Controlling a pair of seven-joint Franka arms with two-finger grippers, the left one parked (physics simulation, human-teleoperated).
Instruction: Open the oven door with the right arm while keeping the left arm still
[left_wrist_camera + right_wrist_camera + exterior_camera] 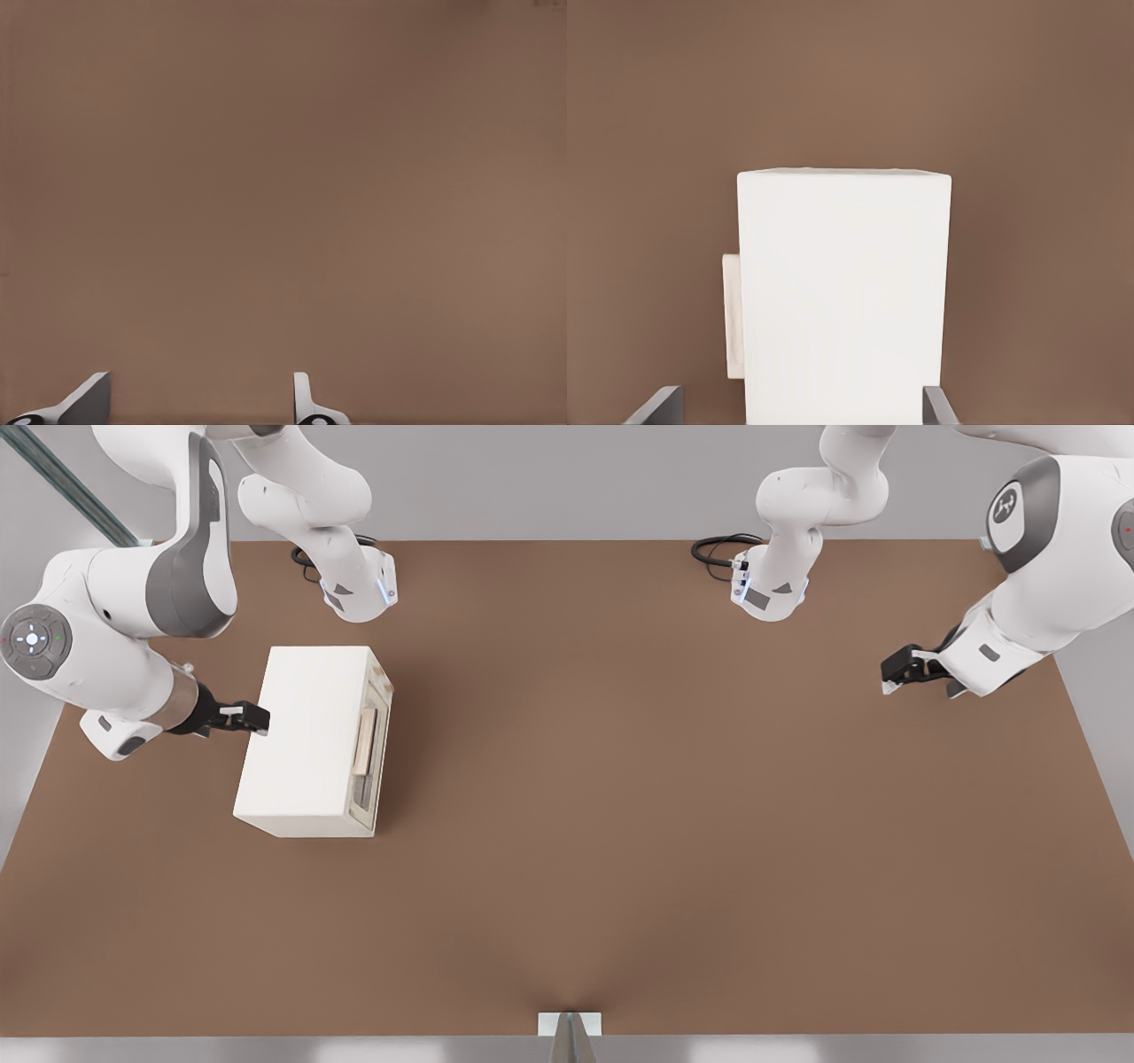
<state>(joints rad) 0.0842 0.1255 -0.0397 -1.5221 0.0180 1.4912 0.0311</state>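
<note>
The oven is a cream-white box (306,735) lying on the brown table at the front view's left. Its oven door (374,748) is the narrow face turned toward the front view's right, with a tan frame, dark glass and a pale bar handle (364,737); it looks shut against the box. My right arm's gripper (254,716) hovers at the box's opposite edge, away from the door, pointing across the plain top panel (846,292). In the right wrist view the gripper (799,394) is open, its grey fingertips (660,405) spread wider than the box. Only the door's handle shows in that view, sticking out at the box's left.
The parked left arm's gripper (897,668) hangs over the table at the front view's right; its wrist view shows only bare table. Both arm bases (361,589) (769,589) and black cables (716,547) stand along the far edge. A small mount (569,1026) sits at the near edge.
</note>
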